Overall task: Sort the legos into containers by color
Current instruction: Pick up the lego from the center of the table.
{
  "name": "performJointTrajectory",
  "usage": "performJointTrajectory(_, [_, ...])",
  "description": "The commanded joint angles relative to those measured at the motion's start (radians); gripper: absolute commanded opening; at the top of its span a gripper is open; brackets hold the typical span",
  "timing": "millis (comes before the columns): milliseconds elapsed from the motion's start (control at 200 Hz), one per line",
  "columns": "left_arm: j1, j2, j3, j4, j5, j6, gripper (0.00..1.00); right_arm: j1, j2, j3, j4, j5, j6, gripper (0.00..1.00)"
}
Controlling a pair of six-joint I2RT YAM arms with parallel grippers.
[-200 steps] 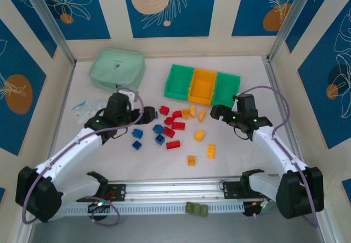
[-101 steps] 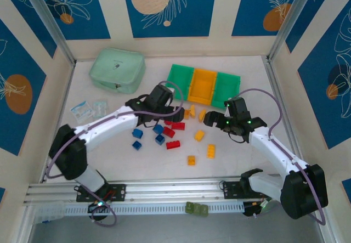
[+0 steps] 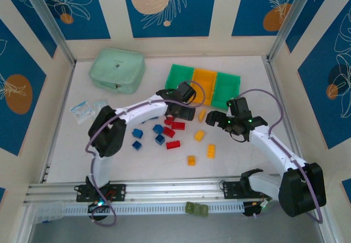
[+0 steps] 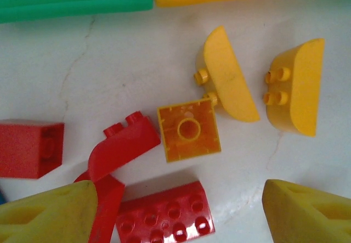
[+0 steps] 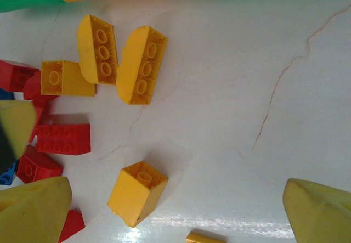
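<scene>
Red, blue and yellow legos lie scattered in front of the containers: a green bin (image 3: 178,78), an orange bin (image 3: 202,84) and a second green bin (image 3: 227,85). My left gripper (image 3: 179,113) hangs open over a red studded brick (image 4: 162,215). Just beyond it are an upside-down orange brick (image 4: 189,130), a curved red brick (image 4: 123,144) and two curved yellow bricks (image 4: 227,75). My right gripper (image 3: 215,117) is open above bare table, with a yellow brick (image 5: 137,192) lying left of its middle. Neither gripper holds anything.
Blue bricks (image 3: 158,128) lie left of the red ones. More yellow bricks (image 3: 211,151) sit toward the near side. A mint-green zip case (image 3: 117,69) lies at the back left, with small packets (image 3: 82,110) at the left. Olive blocks (image 3: 196,209) rest on the front rail.
My left arm has swung right, from beside the blue bricks to over the red and yellow bricks near the bins. My right gripper has shifted a little left.
</scene>
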Motion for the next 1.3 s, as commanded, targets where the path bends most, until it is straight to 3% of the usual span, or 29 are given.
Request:
performJointTrajectory(0, [-0.011, 0.071, 0.092, -0.063, -0.024, 0.027, 0.76, -0.011, 0.010, 0.007, 0.000, -0.006, -0.016, 0.99])
performJointTrajectory(190, [-0.012, 0.159, 0.189, -0.096, -0.045, 0.044, 0.68, -0.013, 0.006, 0.006, -0.008, 0.013, -0.022, 0.99])
performJointTrajectory(715, [-0.011, 0.238, 0.258, -0.109, -0.053, 0.067, 0.51, -0.013, 0.008, 0.002, 0.004, 0.002, -0.023, 0.99])
performJointTrajectory(865, [-0.011, 0.237, 0.261, -0.111, -0.057, 0.071, 0.41, -0.009, 0.006, 0.003, -0.006, -0.002, -0.028, 0.99])
performJointTrajectory(1295, [-0.010, 0.188, 0.259, -0.129, -0.043, 0.067, 0.33, -0.003, -0.005, 0.034, -0.035, -0.001, -0.040, 0.99])
